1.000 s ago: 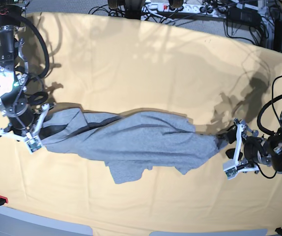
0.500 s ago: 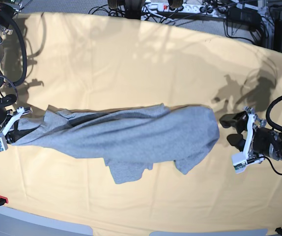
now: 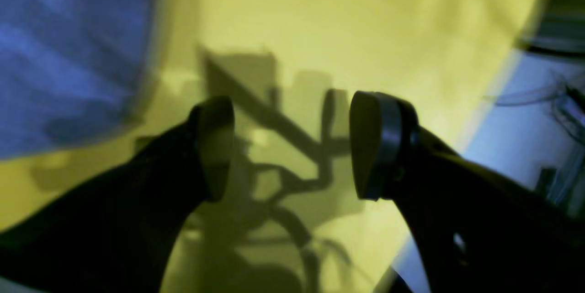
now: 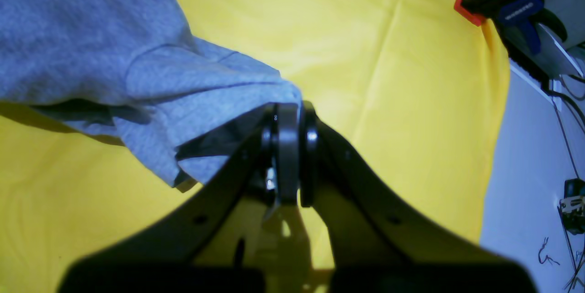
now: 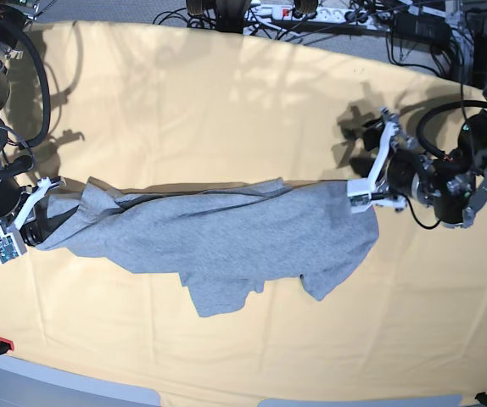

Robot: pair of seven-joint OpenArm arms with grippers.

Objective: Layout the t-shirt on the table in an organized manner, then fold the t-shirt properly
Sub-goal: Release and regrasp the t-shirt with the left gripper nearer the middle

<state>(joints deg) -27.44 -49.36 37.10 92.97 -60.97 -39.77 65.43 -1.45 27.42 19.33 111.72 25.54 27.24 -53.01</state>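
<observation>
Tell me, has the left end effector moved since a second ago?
Yes. The open left end effector has let go of the t-shirt and swung toward the table's far edge, nearer the cables.

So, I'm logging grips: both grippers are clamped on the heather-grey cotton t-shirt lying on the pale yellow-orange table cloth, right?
Not quite. Only the right gripper is shut on the heather-grey cotton t-shirt. The left gripper is open and empty above the pale yellow-orange table cloth, beside the shirt's edge, as the left wrist view shows.
</observation>
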